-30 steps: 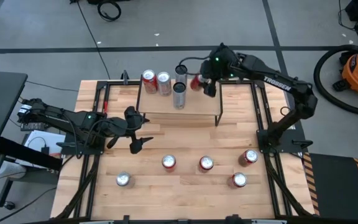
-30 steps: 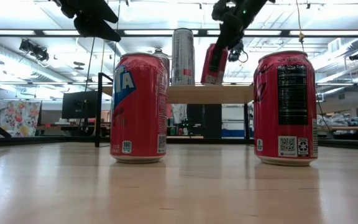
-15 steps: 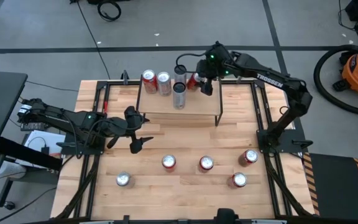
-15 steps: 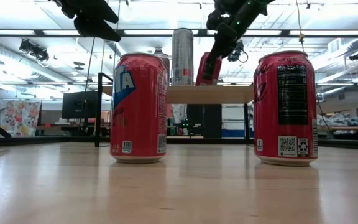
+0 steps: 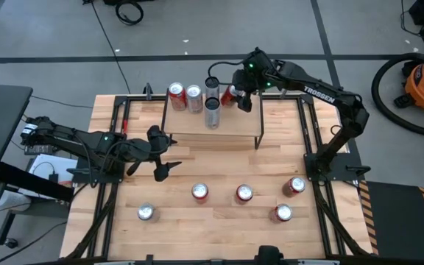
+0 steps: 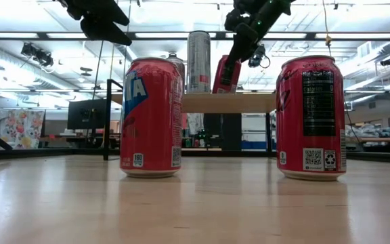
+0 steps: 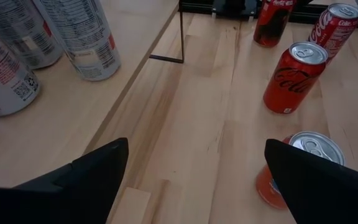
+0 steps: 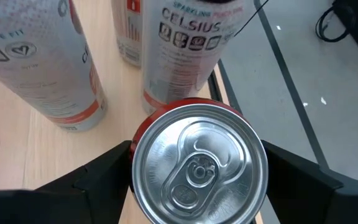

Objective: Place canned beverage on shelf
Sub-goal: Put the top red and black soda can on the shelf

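The shelf (image 5: 234,131) stands at the table's far middle, its wood top (image 6: 249,102) on thin black legs. One red can, one short silver can and two tall silver cans (image 5: 212,112) stand on it. My right gripper (image 5: 240,98) hangs over the shelf's far right part, shut on a red canned beverage (image 5: 230,93), which tilts just above the plank (image 6: 225,73). I cannot tell whether the can's base touches the plank. My left gripper (image 5: 165,159) waits open over the table's left part, with nothing between its fingers (image 7: 92,177). My right gripper pinches the red can by its side wall just below the top rim (image 8: 139,167), one finger (image 8: 101,180) on either side. The fingers slant down from the table's far right. The can hangs tilted, its lid (image 8: 197,165) facing up toward the wrist and its base low over the shelf top.
Several red cans stand upright on the near half of the table (image 5: 244,193), two of them close to the low camera (image 6: 151,115). The two tall silver cans (image 8: 179,50) stand right beside the held can. Black frame rails (image 5: 311,147) run along both table sides.
My right gripper has carried the red can a little toward the table's left and slightly down toward the shelf top, nearer the silver cans. The can stays tilted in the hold.
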You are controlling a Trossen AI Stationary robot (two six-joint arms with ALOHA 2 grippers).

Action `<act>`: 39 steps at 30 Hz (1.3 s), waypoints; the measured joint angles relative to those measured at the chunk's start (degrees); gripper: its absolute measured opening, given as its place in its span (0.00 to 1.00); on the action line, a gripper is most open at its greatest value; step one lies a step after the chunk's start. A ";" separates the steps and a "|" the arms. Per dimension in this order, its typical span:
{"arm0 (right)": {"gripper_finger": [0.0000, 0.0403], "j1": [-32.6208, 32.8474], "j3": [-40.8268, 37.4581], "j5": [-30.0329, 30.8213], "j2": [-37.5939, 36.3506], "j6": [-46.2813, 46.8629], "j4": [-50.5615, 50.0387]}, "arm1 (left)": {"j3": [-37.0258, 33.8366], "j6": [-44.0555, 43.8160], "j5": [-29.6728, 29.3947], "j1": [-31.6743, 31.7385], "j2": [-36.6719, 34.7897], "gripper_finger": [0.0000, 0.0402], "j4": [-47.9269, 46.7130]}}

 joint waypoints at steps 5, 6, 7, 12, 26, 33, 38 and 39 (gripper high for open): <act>0.81 -0.45 0.72 -0.40 -0.03 0.00 -1.30 | 0.00 -0.07 -0.02 0.00 0.00 0.97 0.00; 0.81 -0.61 0.72 -0.57 -0.03 0.00 -1.32 | 0.00 -0.15 -0.02 0.00 0.00 0.97 0.00; 0.81 -0.68 0.79 -0.62 0.17 0.00 -1.34 | 0.00 -0.17 -0.02 0.00 0.00 0.97 0.00; 0.82 -0.68 0.68 -0.74 1.39 0.09 -1.15 | 0.00 -0.17 -0.02 0.00 0.00 0.97 0.00; 0.98 0.52 0.68 2.06 2.30 -0.02 0.72 | 0.00 -0.15 -0.02 0.00 0.00 0.97 -0.09; 0.98 0.85 0.68 2.12 2.26 -0.85 -0.42 | 0.00 -0.13 -0.02 0.00 0.01 0.97 -0.07; 0.98 0.85 0.68 3.30 2.21 -0.95 -0.72 | 0.00 -0.34 -0.03 0.00 0.01 0.97 -0.04; 0.98 0.85 0.68 3.93 2.16 -1.08 -0.84 | 0.00 -0.43 -0.02 0.00 0.00 0.97 -0.04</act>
